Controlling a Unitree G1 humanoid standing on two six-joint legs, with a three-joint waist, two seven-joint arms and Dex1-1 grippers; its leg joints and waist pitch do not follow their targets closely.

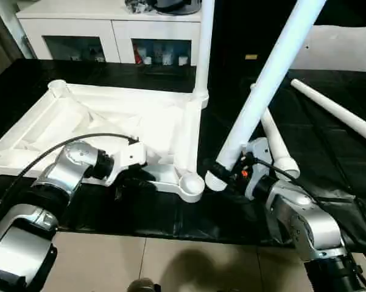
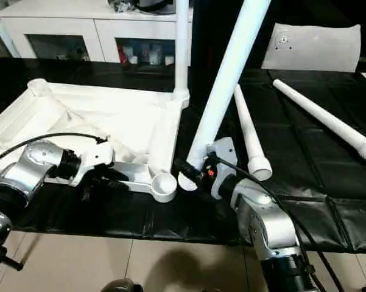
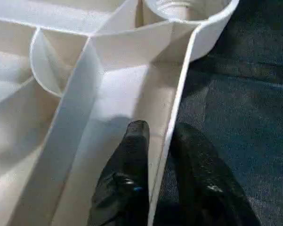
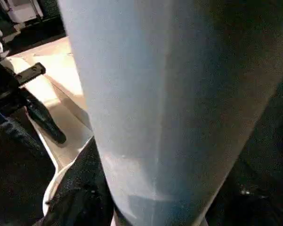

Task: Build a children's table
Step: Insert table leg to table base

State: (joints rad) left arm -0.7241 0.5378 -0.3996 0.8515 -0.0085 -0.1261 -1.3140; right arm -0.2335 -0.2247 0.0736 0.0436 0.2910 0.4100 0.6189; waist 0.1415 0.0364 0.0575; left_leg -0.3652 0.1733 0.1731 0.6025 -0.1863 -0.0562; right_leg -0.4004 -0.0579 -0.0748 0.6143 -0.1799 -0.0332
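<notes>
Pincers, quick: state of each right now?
Left pincer: closing on the tabletop's rim wall.
Right pincer: holding a tilted white leg.

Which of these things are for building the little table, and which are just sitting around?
For the table:
- white tabletop, lying upside down
- leg already standing in a corner socket
- leg held by the right tool
- two loose legs

Just lying about:
- white cabinet
- white pad

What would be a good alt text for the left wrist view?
Two black fingers of the left gripper straddle a thin white rim wall of the upside-down table top, one finger inside and one outside. A round corner socket lies ahead, with black cloth beside it.
</notes>
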